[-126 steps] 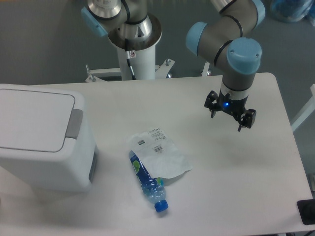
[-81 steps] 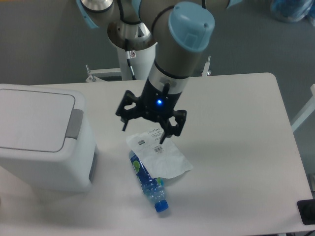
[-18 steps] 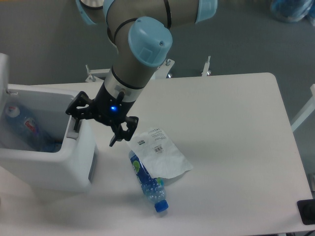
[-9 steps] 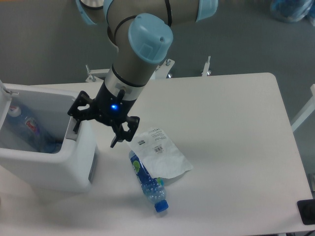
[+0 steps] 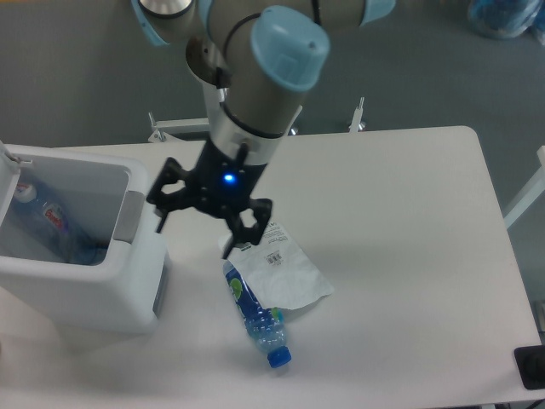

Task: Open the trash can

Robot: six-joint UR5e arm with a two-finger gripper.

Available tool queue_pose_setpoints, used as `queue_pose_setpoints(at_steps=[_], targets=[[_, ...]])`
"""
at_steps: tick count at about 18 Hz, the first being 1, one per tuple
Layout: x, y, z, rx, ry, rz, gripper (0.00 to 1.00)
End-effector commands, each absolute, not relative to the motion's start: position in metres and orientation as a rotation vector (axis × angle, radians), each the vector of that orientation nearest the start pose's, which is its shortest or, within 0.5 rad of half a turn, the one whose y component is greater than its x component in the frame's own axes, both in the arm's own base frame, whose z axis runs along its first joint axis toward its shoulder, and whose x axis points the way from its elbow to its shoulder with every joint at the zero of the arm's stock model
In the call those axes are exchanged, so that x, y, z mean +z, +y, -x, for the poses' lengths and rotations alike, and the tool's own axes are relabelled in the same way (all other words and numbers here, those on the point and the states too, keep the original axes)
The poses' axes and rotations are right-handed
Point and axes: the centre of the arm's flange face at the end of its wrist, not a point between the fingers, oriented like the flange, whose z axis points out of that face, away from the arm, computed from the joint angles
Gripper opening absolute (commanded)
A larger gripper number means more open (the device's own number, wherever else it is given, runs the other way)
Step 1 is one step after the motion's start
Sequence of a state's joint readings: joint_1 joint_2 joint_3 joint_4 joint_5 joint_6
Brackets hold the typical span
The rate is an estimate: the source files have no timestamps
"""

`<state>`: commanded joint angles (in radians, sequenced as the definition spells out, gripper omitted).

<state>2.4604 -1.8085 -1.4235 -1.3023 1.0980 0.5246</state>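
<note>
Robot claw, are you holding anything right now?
No. The gripper is open and empty, hanging above the table between the open trash can and the bottle.

Matt white plastic trash can point(image 5: 102, 294), glossy clear plastic bottle point(image 5: 255, 315) w/ crinkly wrapper point(image 5: 281, 268).

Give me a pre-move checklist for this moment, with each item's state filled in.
1. Trash can lid open: ok, the interior shows, with items lying inside.
2. Gripper clear of the can: ok, it hangs beside the grey push tab, not touching as far as the view shows.
3. Gripper empty: ok, fingers spread, nothing between them.
4. Bottle undisturbed: ok, lying on the table partly under the plastic wrapper.
5. Lid latched open so it will not fall back: cannot tell, only its edge shows at the left border.
6. Path away from the can free: ok, open table lies to the right.
</note>
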Motion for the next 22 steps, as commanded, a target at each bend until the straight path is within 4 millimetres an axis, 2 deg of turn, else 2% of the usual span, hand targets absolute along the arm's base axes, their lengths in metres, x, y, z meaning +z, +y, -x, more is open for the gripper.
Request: queue_pose_setpoints(at_steps=[3,7,9,10,12,14,18,20,22], targets=[[0.450,0.509,0.383,-0.264,-0.465,2.720,1.00],[0.442,0.477,0.425,-0.150,-0.365,2.742,1.00],[0.425,0.459,0.449,-0.090,-0.295,2.749,1.00],[0.408,0.454,0.456,-0.075,-0.256,2.777,1.00],[0.389,0.434,0.474,0.023,-0.204,2.857,1.00],[0.374,0.417,0.481,0.076,-0.155,2.941,1.00],[0.369,0.395,0.497,0.123,0.078,2.969,1.00],[0.365,0.389,0.500,0.123,0.201,2.971,1.00],[0.356,0.387,0.496,0.104,0.228,2.981,1.00]])
